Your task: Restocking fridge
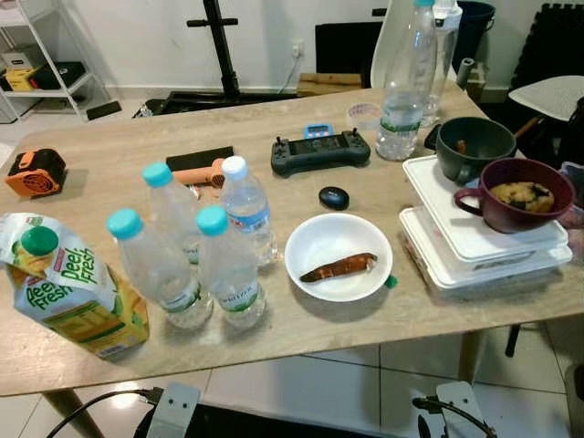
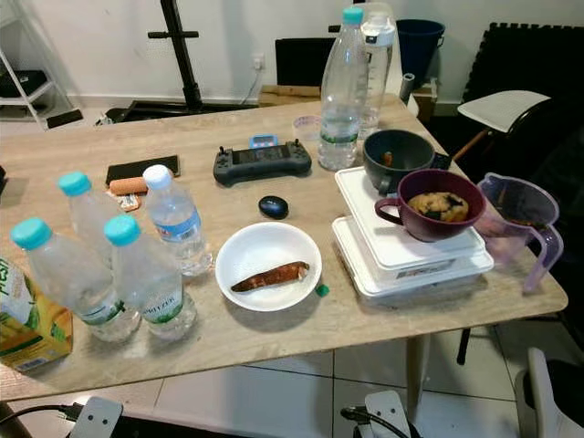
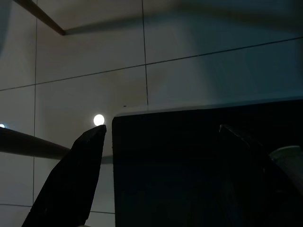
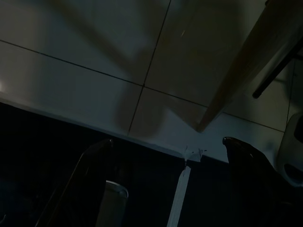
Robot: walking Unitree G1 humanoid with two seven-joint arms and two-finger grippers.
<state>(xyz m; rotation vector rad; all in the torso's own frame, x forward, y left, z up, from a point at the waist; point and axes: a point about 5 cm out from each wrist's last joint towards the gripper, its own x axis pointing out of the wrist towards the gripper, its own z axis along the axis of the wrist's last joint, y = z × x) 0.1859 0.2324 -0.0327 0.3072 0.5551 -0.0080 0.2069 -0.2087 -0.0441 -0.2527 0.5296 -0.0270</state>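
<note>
The left gripper and right gripper hang below the desk over floor tiles, each spread wide and holding nothing. On the near left of the desk lies a juice carton: probably heavy, slightly soft-walled, best clamped across its flat sides. Just right of it stand four water bottles packed close, thin and smooth, likely slippery; grip at the waist. Next right, a bowl holds a brown root. At right, mugs sit on stacked white boxes.
</note>
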